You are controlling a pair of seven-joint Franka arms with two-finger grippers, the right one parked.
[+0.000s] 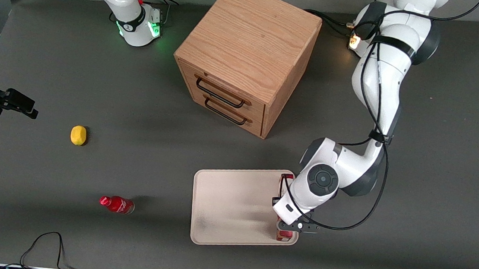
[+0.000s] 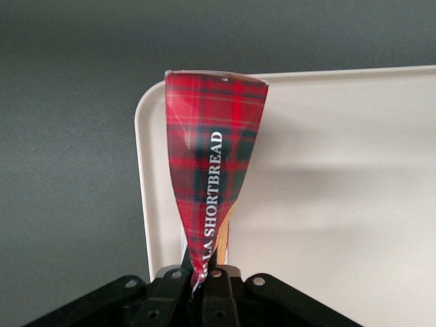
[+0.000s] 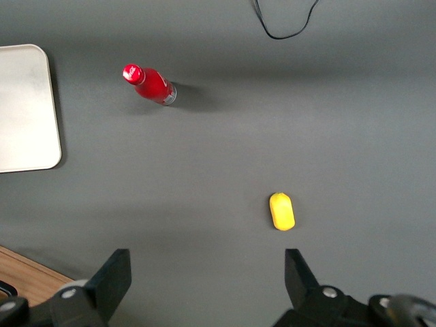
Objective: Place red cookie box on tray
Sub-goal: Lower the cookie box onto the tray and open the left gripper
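Tool: closed on the long red tartan cardboard cookie box | Box: held over the flat cream-beige tray edge, lower right of centre | Risk: overhang onto the rim, tipping off on release.

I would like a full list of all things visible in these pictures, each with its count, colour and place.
red cookie box: 1, red tartan, held over the tray's edge toward the working arm's end
tray: 1, cream-beige, on the table, nearer the front camera than the cabinet
wooden drawer cabinet: 1, light brown, two drawers, mid-table
lemon: 1, yellow, toward the parked arm's end
red bottle: 1, red, nearer the camera than the lemon
gripper: 1, black, shut on the box above the tray
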